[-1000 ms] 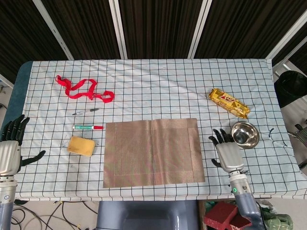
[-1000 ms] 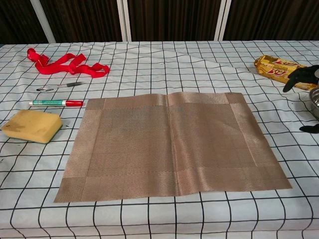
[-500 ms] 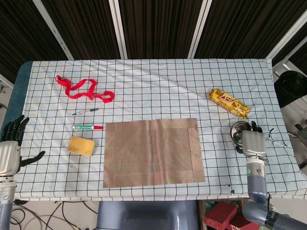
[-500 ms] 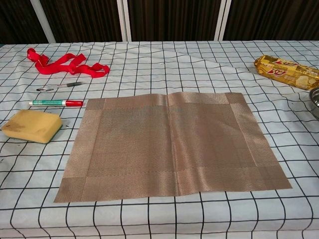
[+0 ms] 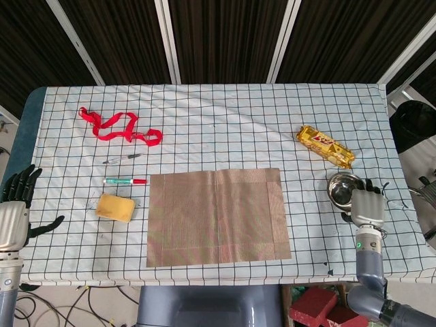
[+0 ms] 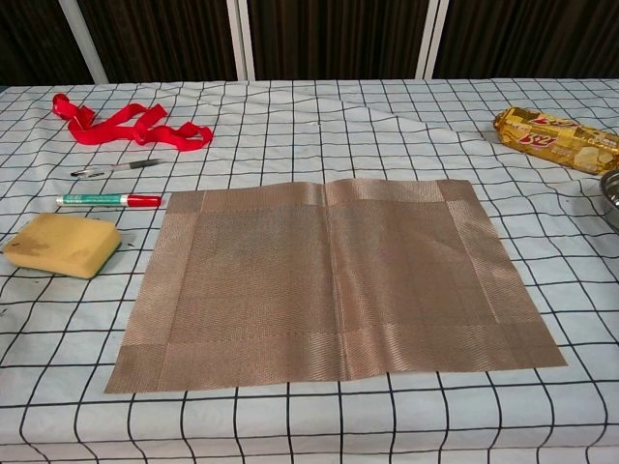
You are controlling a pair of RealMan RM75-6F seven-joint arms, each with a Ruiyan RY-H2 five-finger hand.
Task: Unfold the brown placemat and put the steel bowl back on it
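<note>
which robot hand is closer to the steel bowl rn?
Right. The right robot hand is at the steel bowl, overlapping its right rim. The left robot hand is off the table's far left edge, past the sponge.

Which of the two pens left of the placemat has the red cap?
The nearer one: the marker with a green barrel and red cap, lying just above the yellow sponge. The other pen, closer to the red ribbon, is thinner and dark.
</note>
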